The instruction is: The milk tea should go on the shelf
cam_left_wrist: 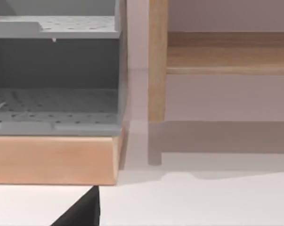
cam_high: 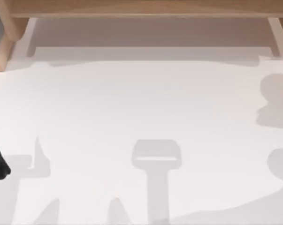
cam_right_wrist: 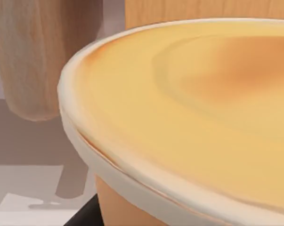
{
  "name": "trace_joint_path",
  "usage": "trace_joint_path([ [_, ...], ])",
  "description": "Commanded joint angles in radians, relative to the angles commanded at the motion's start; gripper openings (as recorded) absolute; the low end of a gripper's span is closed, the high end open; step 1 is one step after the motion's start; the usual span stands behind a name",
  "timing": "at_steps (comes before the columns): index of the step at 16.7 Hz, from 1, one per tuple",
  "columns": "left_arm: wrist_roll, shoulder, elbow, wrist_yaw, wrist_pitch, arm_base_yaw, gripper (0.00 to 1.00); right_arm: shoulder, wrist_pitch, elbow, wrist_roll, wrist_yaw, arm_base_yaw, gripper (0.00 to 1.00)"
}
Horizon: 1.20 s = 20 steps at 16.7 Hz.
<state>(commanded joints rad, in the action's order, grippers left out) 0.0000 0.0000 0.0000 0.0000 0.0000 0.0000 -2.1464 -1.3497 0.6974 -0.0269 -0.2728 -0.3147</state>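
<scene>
In the top view, the shelf (cam_high: 146, 9) is seen along the far edge of the white table (cam_high: 141, 108). In the left wrist view, a grey rack (cam_left_wrist: 57, 75) is seen beside the shelf post. In the right wrist view, the milk tea (cam_right_wrist: 198, 108) is seen close up beneath the right wrist, near the shelf; its smooth rounded lid is judged slippery and its cup light, best gripped at the sides. The state of each claw cannot be told.

A rendered tabletop test scene: bare white table (cam_high: 141, 117), plain wooden shelf (cam_high: 146, 8), grey perforated rack (cam_left_wrist: 54, 70).
</scene>
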Motion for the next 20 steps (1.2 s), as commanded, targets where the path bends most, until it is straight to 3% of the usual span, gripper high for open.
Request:
trace_joint_path([
  [20,0.0,0.0,0.0,0.0,0.0,0.0,1.0,0.067,0.029,0.003,0.002,0.007,0.019,0.0],
])
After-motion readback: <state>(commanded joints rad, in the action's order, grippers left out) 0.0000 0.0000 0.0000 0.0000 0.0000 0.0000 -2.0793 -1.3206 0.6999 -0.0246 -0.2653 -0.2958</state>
